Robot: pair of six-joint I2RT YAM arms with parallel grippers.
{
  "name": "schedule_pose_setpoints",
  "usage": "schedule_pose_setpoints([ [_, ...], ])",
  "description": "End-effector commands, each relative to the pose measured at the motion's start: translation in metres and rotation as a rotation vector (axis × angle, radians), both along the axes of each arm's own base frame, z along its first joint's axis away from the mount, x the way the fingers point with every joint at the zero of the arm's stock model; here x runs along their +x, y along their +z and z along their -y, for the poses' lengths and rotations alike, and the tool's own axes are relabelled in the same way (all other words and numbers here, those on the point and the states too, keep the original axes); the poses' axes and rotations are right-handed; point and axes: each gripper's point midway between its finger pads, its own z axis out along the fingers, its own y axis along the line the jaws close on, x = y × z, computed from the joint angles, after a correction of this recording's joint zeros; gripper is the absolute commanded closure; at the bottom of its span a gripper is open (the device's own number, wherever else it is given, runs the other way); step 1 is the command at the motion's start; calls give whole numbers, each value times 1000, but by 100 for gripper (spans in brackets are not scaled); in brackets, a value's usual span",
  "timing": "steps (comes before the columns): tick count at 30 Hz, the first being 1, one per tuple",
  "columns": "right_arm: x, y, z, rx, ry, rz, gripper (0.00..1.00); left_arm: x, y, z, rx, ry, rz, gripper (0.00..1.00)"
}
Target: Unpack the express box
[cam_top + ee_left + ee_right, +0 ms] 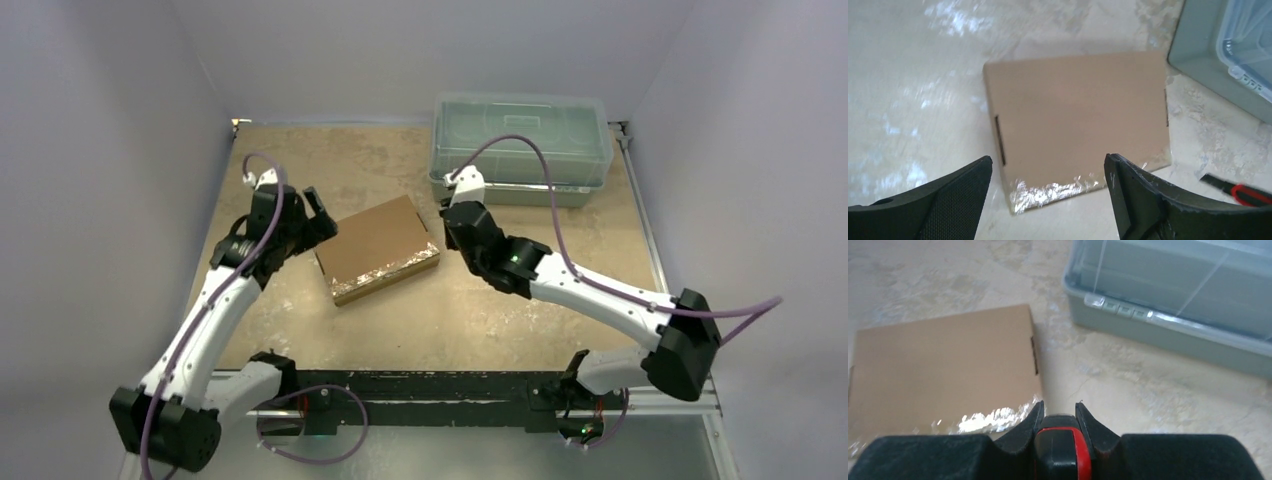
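Note:
The express box (378,248) lies shut and flat at the table's middle, plain brown, with shiny clear tape along its near edge. It also shows in the left wrist view (1078,120) and the right wrist view (943,370). My left gripper (318,215) is open and empty, just left of the box and above it (1048,165). My right gripper (452,215) hovers just right of the box and is shut (1059,415) on a black and red cutter (1063,450). The cutter's tip also shows in the left wrist view (1240,192).
A translucent grey-green plastic bin (520,145) with its lid on stands at the back right, close behind the right gripper (1173,295). White walls close in the table on the left, back and right.

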Motion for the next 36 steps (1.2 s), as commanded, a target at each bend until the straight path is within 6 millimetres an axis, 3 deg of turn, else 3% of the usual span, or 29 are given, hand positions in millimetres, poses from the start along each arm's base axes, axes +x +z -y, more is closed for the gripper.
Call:
schedule_pose_setpoints([
  [1, -37, -13, -9, 207, 98, -127, 100, 64, 29, 25, 74, -197, 128, 18],
  [4, -53, -29, -17, 345, 115, -192, 100, 104, 20, 50, 75, -320, 97, 18],
  [8, -61, -43, -17, 506, 49, -246, 100, 149, -8, 71, 85, -412, 8, 20],
  [11, -57, -43, -20, 605, 10, -233, 100, 176, -39, 62, 178, -403, -59, 20],
  [15, -54, -54, -29, 641, -13, -268, 100, 178, -77, 63, 182, -429, -163, 20],
  [18, -48, -62, -37, 655, -16, -269, 100, 171, -103, 57, 189, -415, -220, 18],
  [22, -40, -70, -49, 668, -14, -266, 100, 154, -122, 42, 217, -363, -267, 16],
  [29, -19, -71, -58, 631, -13, -237, 100, 114, -126, 38, 163, -318, -289, 17],
  [36, 13, -47, -45, 573, 5, -147, 100, 64, -122, 28, 124, -273, -290, 17],
])
